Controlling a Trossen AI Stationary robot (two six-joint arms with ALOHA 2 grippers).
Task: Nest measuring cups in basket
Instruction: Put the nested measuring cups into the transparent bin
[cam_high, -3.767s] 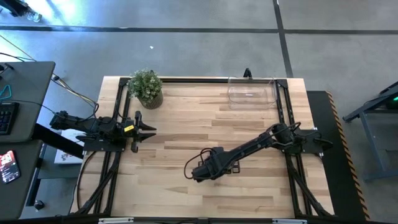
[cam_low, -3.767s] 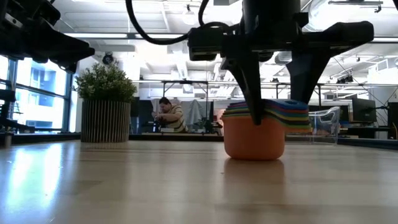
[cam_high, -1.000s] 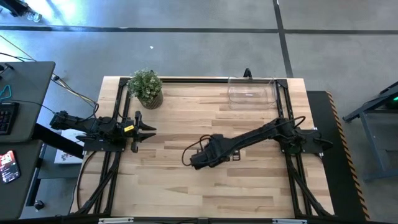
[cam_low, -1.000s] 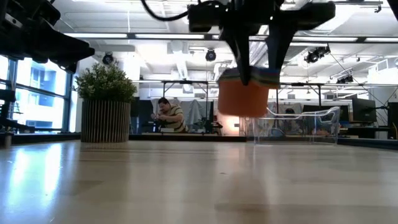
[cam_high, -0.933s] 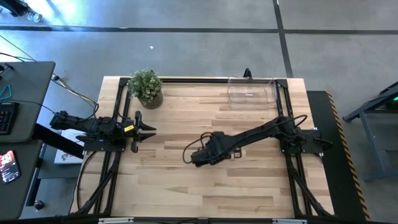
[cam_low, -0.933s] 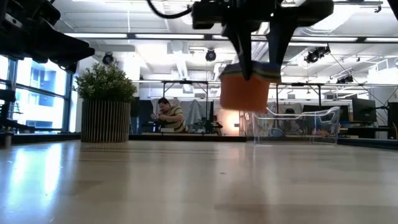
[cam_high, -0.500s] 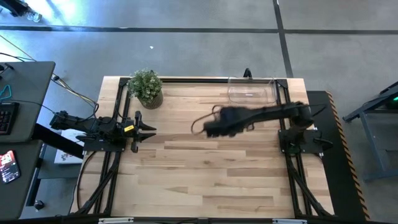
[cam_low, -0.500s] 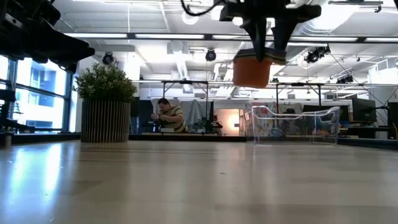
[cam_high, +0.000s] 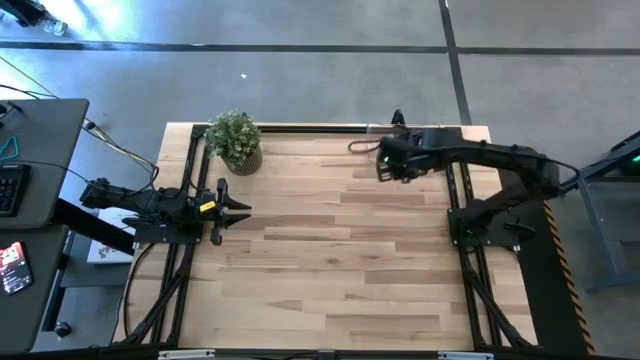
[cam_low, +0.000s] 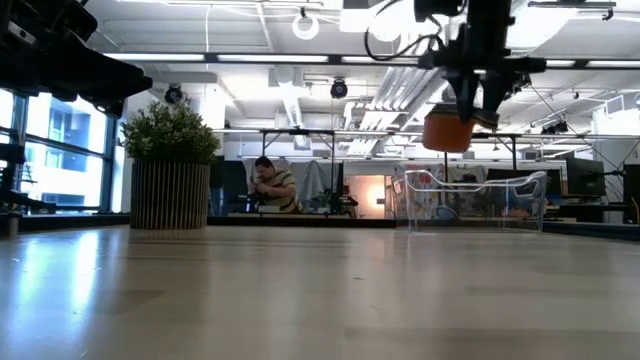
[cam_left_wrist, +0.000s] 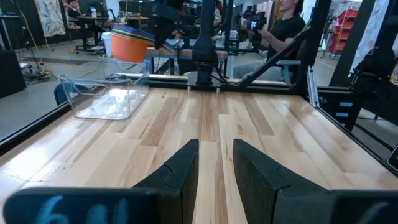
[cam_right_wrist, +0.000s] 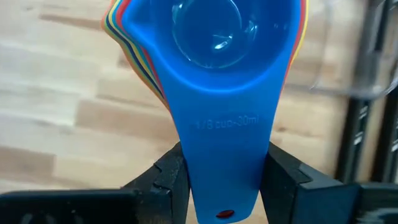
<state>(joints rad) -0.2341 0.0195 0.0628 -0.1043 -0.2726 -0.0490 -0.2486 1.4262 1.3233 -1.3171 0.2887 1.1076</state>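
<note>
Nearest the robot's own side of the bench (cam_high: 320, 260), the left end effector (cam_high: 240, 210) waits well above the wood by its mount, fingers parted and holding nothing, well apart from the work. Farther across, the right end effector (cam_right_wrist: 221, 174) is closed on the flat handles of the nested stack of cups (cam_low: 447, 131), with the blue cup (cam_right_wrist: 211, 37) on top and the orange cup (cam_left_wrist: 129, 48) showing as the outermost shell underneath. The stack hangs clear of the bench, up in the air over the near edge of the clear basket (cam_low: 470, 200), which sits at the far right corner of the bench. The plant (cam_high: 236, 140) stands at the far left corner, well out of the way. The grip is the first worry: the fingers (cam_right_wrist: 171, 177) pinch only the handles, with the bowls cantilevered out ahead, so a quick stop or a tilt of the wrist could let the inner cups slide or fan apart. The second is placement: the stack seems to hover nearer the basket's front wall than its middle, so a straight drop could land the orange bowl on the rim and tip the whole set onto the bench. Releasing from this height could also bounce the cups loose, or nudge the light basket toward the bench's far edge.
</note>
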